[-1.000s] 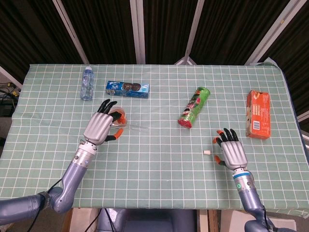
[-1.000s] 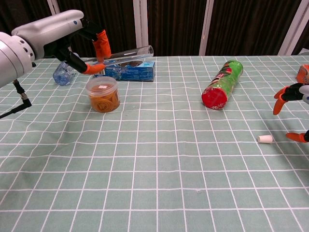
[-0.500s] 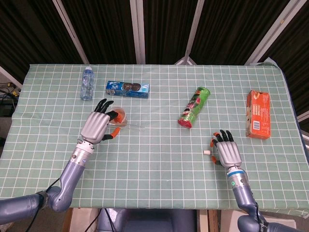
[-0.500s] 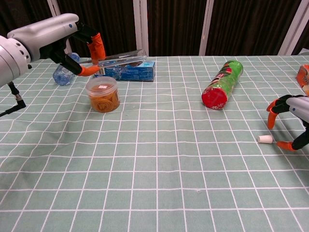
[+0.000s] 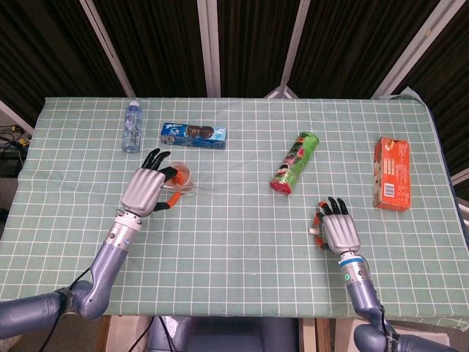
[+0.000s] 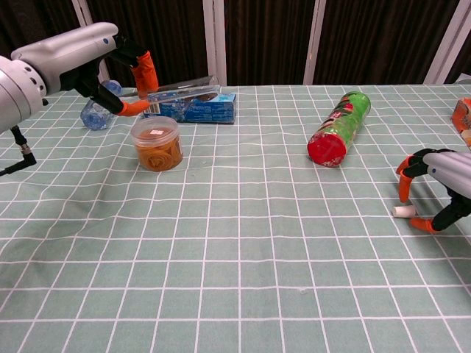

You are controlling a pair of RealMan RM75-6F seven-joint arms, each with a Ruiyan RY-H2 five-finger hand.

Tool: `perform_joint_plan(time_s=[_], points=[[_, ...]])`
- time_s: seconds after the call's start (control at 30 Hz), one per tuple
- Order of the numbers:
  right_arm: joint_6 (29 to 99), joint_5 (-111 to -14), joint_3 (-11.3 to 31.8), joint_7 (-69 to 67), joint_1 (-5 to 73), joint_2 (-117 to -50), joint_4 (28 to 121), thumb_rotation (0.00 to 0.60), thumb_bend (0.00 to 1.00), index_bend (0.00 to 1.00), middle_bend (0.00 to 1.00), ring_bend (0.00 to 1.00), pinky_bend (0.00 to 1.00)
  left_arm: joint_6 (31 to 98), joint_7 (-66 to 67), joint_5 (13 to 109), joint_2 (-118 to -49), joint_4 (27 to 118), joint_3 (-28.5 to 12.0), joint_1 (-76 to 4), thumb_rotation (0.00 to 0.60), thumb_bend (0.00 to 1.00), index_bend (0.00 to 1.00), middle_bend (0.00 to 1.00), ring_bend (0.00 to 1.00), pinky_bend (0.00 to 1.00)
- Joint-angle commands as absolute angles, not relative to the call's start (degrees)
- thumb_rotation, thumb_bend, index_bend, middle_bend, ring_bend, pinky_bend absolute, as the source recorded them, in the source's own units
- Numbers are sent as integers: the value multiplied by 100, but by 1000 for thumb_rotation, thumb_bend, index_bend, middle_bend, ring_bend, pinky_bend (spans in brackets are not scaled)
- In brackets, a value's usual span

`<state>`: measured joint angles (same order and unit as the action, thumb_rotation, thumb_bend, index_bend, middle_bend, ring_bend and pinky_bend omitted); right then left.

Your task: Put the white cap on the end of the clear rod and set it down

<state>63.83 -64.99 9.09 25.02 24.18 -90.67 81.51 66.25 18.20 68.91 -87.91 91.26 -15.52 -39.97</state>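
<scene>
White cap point(image 6: 402, 212) is lying on the green check cloth at lower right of the chest view, w/ the right hand point(image 6: 436, 180) arching over it, fingers spread to either side and not yet closing on it; whether a fingertip is touching the cap can't be told. A second ago that hand was sitting farther right, clear of the cap, so it's been closing in for the pick, likely the step now under way. Clear rod point(image 6: 181, 90) is riding above the table at upper left, pinched in the left hand point(image 6: 121, 70) between orange-tipped fingers, free end pointing toward frame centre. It has dipped slightly since then, otherwise holding position while waiting for the cap.

Directly under the rod: a clear-lidded jar point(image 6: 157, 143), w/ a blue biscuit pack point(image 6: 199, 108) just behind. Green chip tube point(image 6: 338, 129) is lying centre-right, well apart from the cap. Table edge is running well clear of the right hand in the head view; the broad middle of the cloth is offering open room for joining the two and setting down.
</scene>
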Motion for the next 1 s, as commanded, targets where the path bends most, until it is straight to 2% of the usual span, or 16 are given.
perform_joint_plan(time_s=[0.03, 1.0], points=[[6384, -6465, 926, 2507, 2434, -9079, 8133, 600, 322, 488, 207, 37, 0, 6623, 1797, 6894, -8785, 9113, -1551, -4003, 600, 636, 587, 498, 109, 0], [6432, -6361, 836, 2634, 2500, -9165, 8038, 600, 331, 568, 219, 42, 0, 6642, 1674, 6948, -8739, 9051, -1453, -4003, 600, 637, 587, 498, 109, 0]])
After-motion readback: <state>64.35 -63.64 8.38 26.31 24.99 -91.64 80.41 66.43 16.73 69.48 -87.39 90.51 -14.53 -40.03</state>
